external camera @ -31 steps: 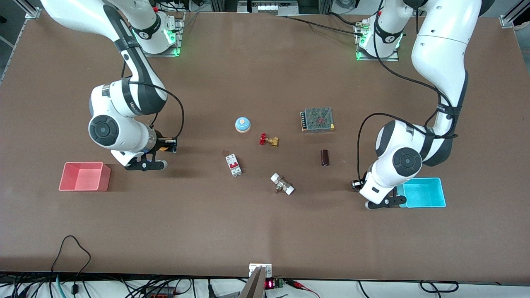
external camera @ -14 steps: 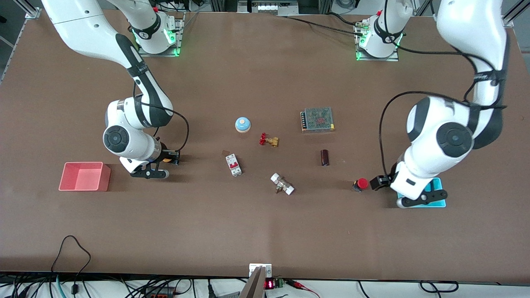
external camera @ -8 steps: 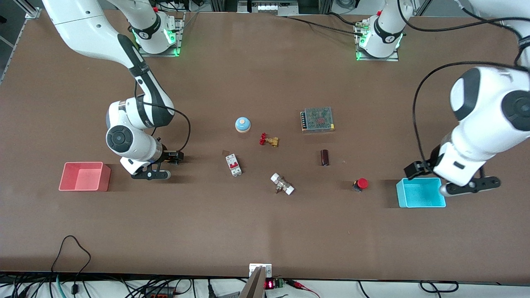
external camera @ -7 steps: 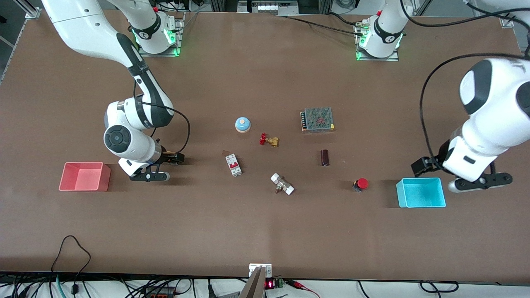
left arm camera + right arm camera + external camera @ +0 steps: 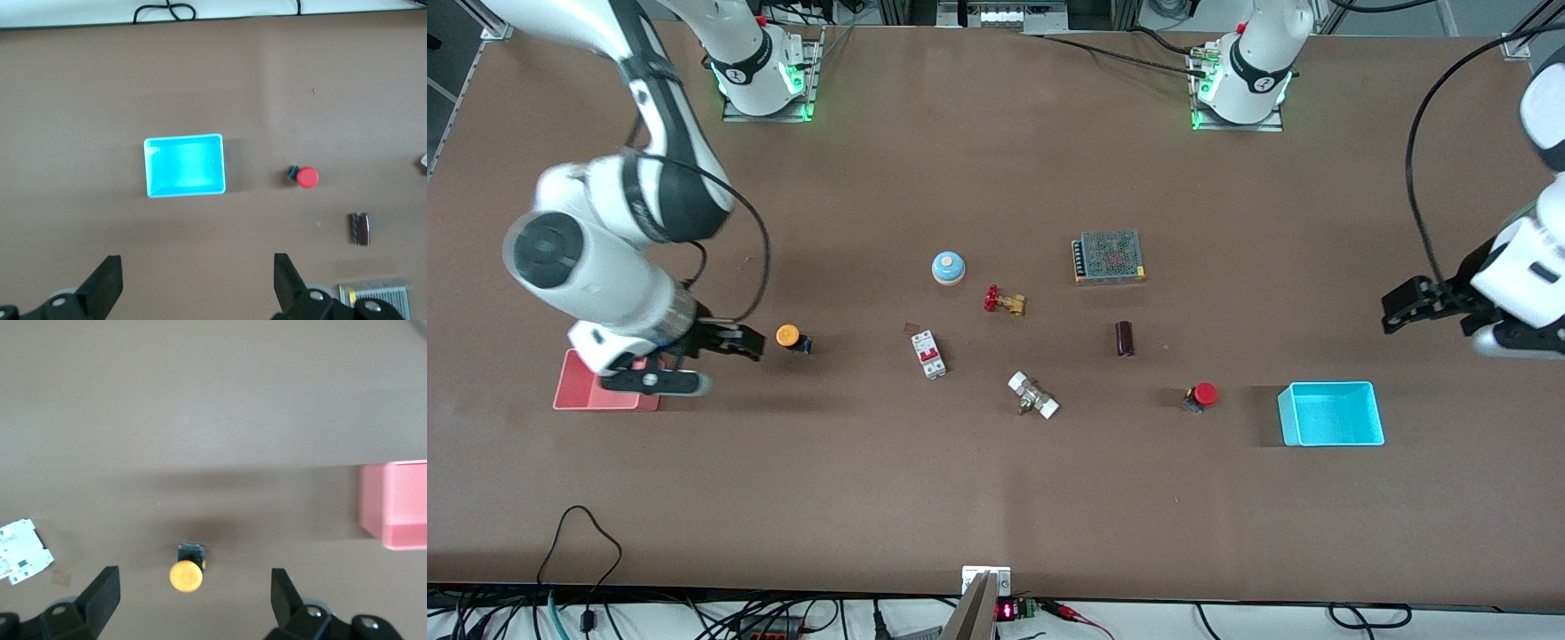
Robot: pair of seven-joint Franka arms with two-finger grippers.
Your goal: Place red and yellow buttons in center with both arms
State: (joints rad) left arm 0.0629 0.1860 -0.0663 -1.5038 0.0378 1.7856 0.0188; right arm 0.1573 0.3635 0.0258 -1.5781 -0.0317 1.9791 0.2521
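Observation:
The yellow button (image 5: 789, 336) stands on the brown tabletop between the pink bin and the circuit breaker; it also shows in the right wrist view (image 5: 186, 575). My right gripper (image 5: 729, 342) is open and empty, raised over the table between the pink bin and the yellow button, which lies between its fingertips in the right wrist view (image 5: 193, 600). The red button (image 5: 1203, 395) stands beside the cyan bin and shows in the left wrist view (image 5: 305, 177). My left gripper (image 5: 1405, 311) is open and empty, high over the table at the left arm's end (image 5: 197, 283).
Pink bin (image 5: 605, 382) at the right arm's end, cyan bin (image 5: 1332, 414) at the left arm's end. In the middle: blue-domed button (image 5: 948, 267), red-handled valve (image 5: 1003, 300), breaker (image 5: 928, 353), metal fitting (image 5: 1033, 396), dark cylinder (image 5: 1125, 338), meshed power supply (image 5: 1109, 256).
The right gripper let go of the yellow button and drew back up toward the pink bin. The left gripper left the red button and rose away toward its end of the table.

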